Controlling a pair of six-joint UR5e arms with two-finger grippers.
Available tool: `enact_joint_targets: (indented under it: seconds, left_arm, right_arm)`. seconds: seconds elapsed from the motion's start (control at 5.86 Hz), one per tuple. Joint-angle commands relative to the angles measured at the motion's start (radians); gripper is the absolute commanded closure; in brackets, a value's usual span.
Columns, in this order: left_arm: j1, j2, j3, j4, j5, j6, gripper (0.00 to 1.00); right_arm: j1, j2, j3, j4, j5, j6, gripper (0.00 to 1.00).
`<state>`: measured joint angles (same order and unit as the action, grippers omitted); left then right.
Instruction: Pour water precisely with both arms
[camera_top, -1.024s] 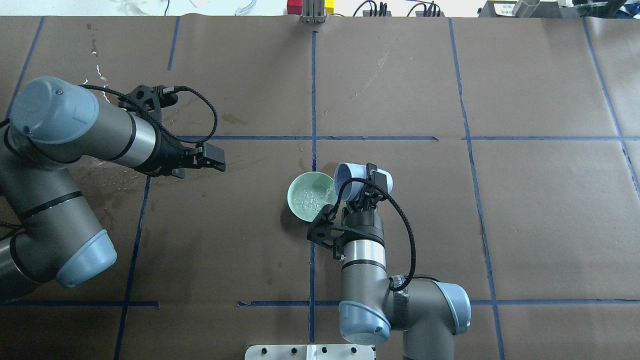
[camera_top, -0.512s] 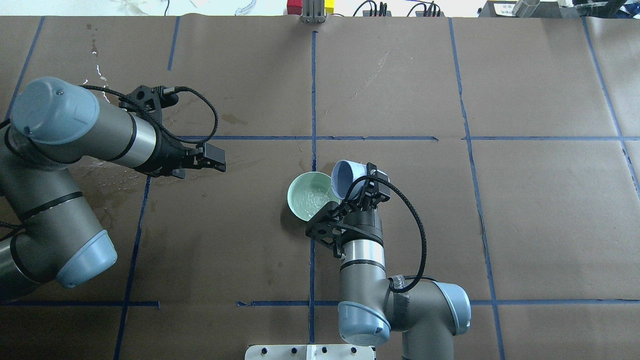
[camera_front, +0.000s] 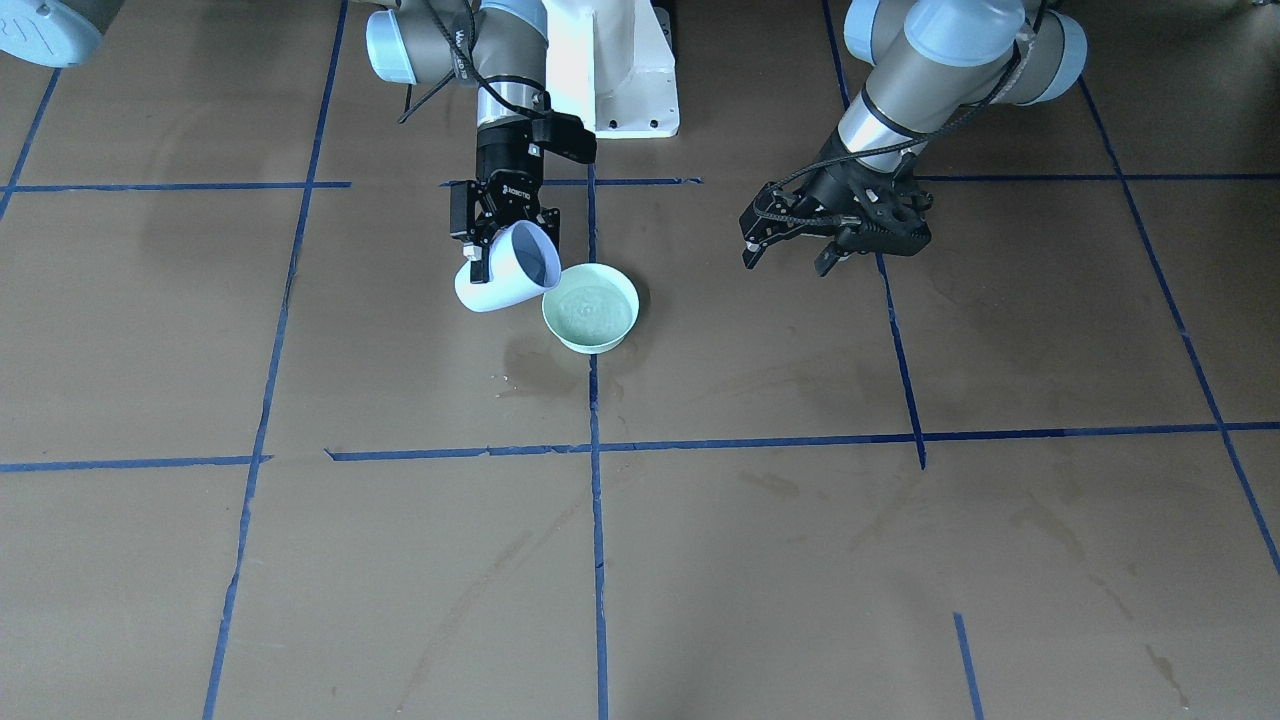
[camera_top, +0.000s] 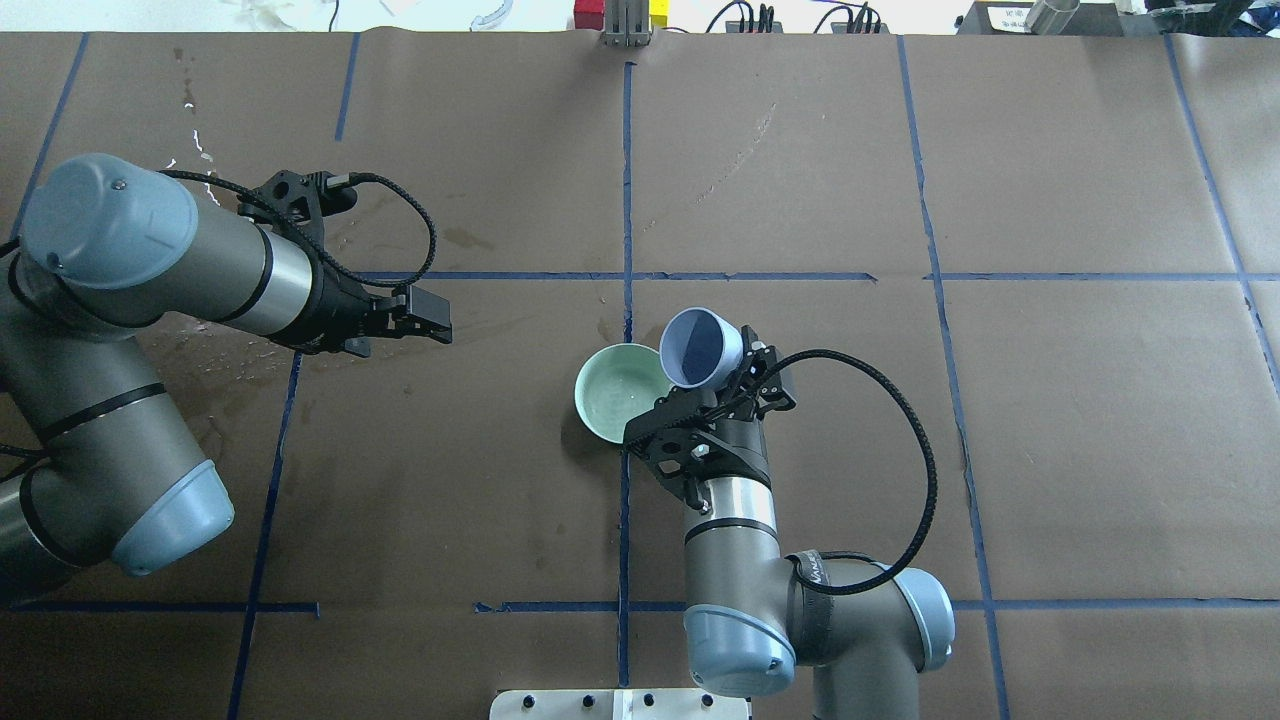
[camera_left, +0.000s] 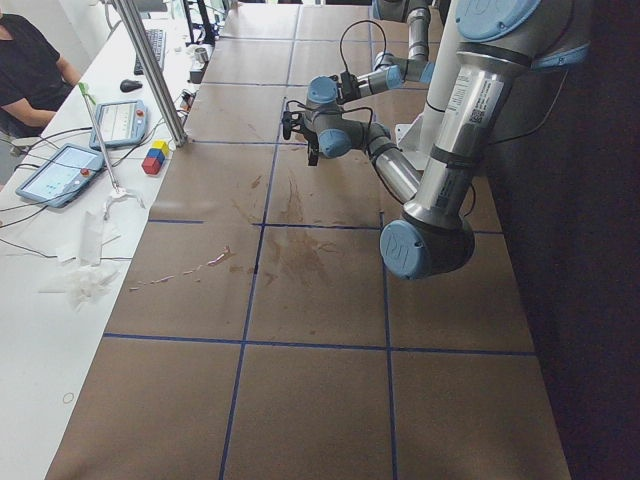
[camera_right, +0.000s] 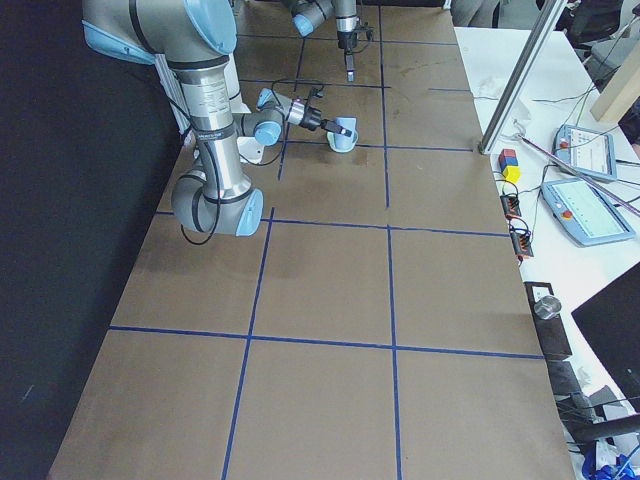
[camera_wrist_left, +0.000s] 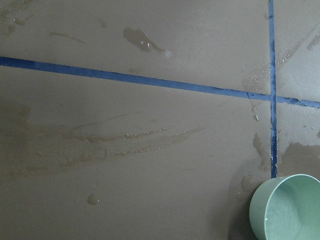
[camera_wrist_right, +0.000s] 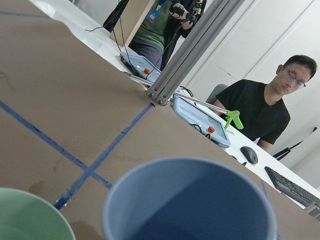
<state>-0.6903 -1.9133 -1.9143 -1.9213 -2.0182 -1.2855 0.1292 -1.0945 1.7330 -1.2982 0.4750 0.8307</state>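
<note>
My right gripper (camera_top: 738, 378) is shut on a pale blue cup (camera_top: 702, 345), held tilted just above the table. The cup's mouth hangs beside the right rim of a mint-green bowl (camera_top: 612, 400). From the front, the blue cup (camera_front: 503, 276) leans toward the green bowl (camera_front: 590, 312), and water (camera_front: 592, 304) lies in the bowl with faint ripples. The right wrist view shows the cup's rim (camera_wrist_right: 190, 200) close up, with the bowl's edge (camera_wrist_right: 25, 220) at lower left. My left gripper (camera_top: 432, 315) hovers open and empty, well to the left of the bowl. The left wrist view catches the bowl (camera_wrist_left: 290, 210) at its lower right corner.
Brown paper with blue tape lines (camera_top: 626, 180) covers the table. Wet stains (camera_wrist_left: 145, 42) spread under the left arm and beside the bowl. The white pedestal (camera_front: 610, 70) stands at the robot's side. People (camera_wrist_right: 260, 112), tablets (camera_left: 60, 175) and coloured blocks (camera_left: 153, 158) are beyond the far edge.
The right wrist has rolled back, swinging the cup's mouth from pouring into the bowl to facing more upward; the stream has stopped. The left arm has not moved.
</note>
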Motion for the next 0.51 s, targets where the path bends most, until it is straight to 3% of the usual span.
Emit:
enact_joint_targets:
  seconds: [0.0, 0.34]
  left_arm:
    - [0.0, 0.0, 0.0, 0.001, 0.001, 0.0, 0.01]
    - [0.002, 0.008, 0.0, 0.001, 0.022, 0.0, 0.01]
  right_arm:
    - [0.009, -0.084, 0.002, 0.286, 0.01, 0.112, 0.93]
    - [0.03, -0.268, 0.005, 0.646, 0.048, 0.116, 0.97]
